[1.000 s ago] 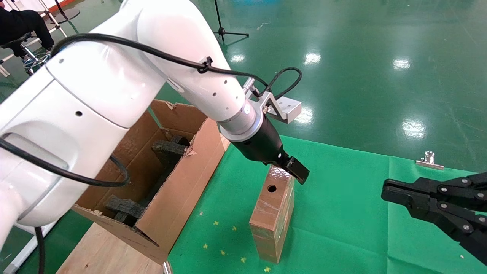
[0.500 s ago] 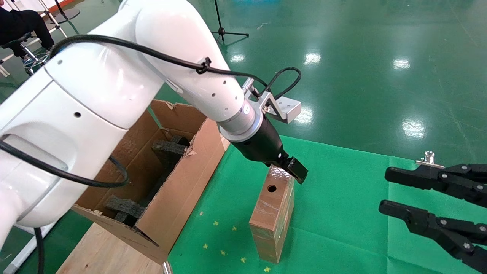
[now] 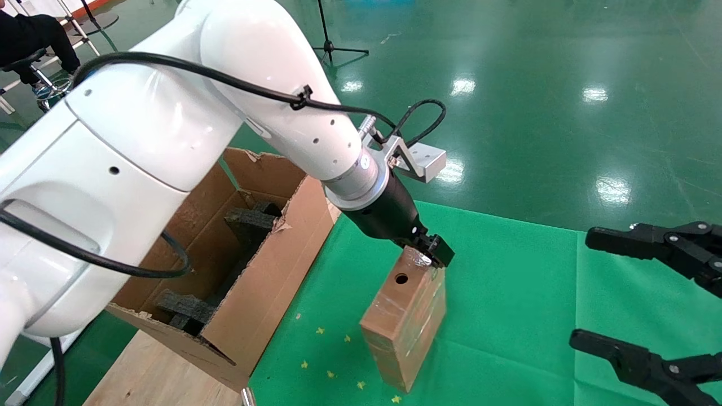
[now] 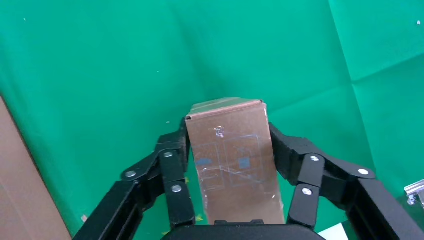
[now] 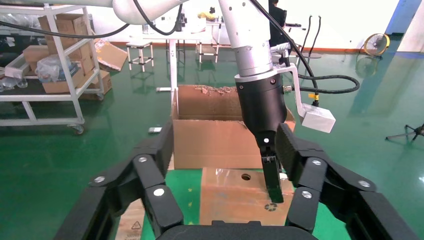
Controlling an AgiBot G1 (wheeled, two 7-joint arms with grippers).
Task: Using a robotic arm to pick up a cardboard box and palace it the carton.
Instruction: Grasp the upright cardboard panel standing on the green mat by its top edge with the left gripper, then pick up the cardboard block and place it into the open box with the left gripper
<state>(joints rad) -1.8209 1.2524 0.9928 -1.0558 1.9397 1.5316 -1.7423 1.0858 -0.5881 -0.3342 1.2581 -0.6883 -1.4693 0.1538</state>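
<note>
The cardboard box (image 3: 403, 324) stands on end on the green cloth (image 3: 507, 293), tilted, its lower edge looking barely off the cloth. Your left gripper (image 3: 431, 252) is clenched on its top end, fingers (image 4: 172, 165) pressing both wide faces, so the lift pulls straight up. The carton (image 3: 271, 270) sits just beside it, open and upright, ready to receive. Your right gripper (image 3: 648, 293) hangs spread wide, near the cloth's right side, idle.

Slim brown taped cardboard box (image 3: 405, 321) tilted on green cloth, round hole facing up, robotic arm (image 3: 435, 255) gripper clamped on its top end. Big tattered carton (image 3: 265, 276) with black foam inside sits beside, apart.
</note>
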